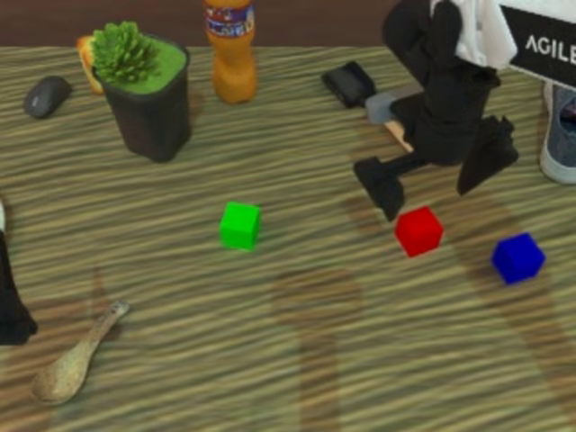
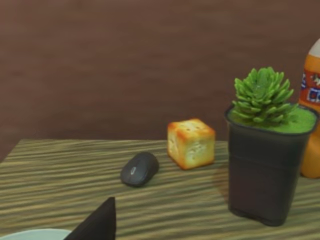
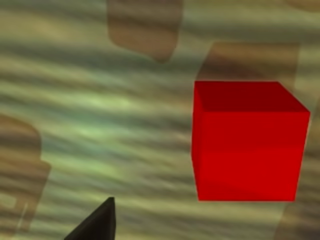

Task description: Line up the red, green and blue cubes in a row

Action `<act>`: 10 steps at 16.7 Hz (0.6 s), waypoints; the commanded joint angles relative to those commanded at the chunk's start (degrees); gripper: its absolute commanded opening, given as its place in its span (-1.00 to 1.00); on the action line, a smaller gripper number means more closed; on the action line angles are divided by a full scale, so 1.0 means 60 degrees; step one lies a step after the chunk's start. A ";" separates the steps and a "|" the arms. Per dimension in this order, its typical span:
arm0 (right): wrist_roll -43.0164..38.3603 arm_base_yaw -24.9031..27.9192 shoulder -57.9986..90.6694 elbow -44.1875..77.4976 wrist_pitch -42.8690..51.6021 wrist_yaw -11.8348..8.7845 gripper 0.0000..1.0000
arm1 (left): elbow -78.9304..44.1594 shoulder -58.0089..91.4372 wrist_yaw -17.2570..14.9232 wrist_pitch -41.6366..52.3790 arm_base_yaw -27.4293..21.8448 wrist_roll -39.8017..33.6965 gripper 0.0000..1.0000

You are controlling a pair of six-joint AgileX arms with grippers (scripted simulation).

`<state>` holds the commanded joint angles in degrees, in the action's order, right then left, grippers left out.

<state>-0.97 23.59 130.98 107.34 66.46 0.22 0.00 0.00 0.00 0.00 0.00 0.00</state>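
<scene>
The red cube (image 1: 418,230) sits right of the table's middle, with the blue cube (image 1: 517,257) further right and the green cube (image 1: 239,225) off to its left. All three rest on the table, apart from each other. My right gripper (image 1: 430,198) hovers just behind the red cube, open and holding nothing. In the right wrist view the red cube (image 3: 247,145) fills the far side, clear of the one dark fingertip (image 3: 97,222) that shows. My left gripper (image 1: 11,315) is parked at the left edge, open.
At the back left stand a plant pot (image 1: 148,90), a mouse (image 1: 45,94), a bread cube (image 2: 191,142) and an orange bottle (image 1: 230,49). A wooden spoon (image 1: 76,360) lies front left. A hammer and a shoe (image 1: 562,126) lie back right.
</scene>
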 joint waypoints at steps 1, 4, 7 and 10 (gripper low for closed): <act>0.0004 0.0010 0.0088 -0.0155 -0.0224 0.0001 1.00 | 0.0000 0.0000 0.0000 0.0000 0.0000 0.0000 1.00; -0.0017 0.0024 0.0519 -0.0811 -0.1411 0.0006 1.00 | 0.0000 0.0000 0.0000 0.0000 0.0000 0.0000 1.00; -0.0035 0.0040 0.0929 -0.1412 -0.2405 0.0010 1.00 | 0.0000 0.0000 0.0000 0.0000 0.0000 0.0000 1.00; -0.0039 0.0046 0.1027 -0.1530 -0.2574 0.0011 1.00 | 0.0000 0.0000 0.0000 0.0000 0.0000 0.0000 1.00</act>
<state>-1.21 23.86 137.14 98.16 51.02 0.29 0.00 0.00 0.00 0.00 0.00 0.00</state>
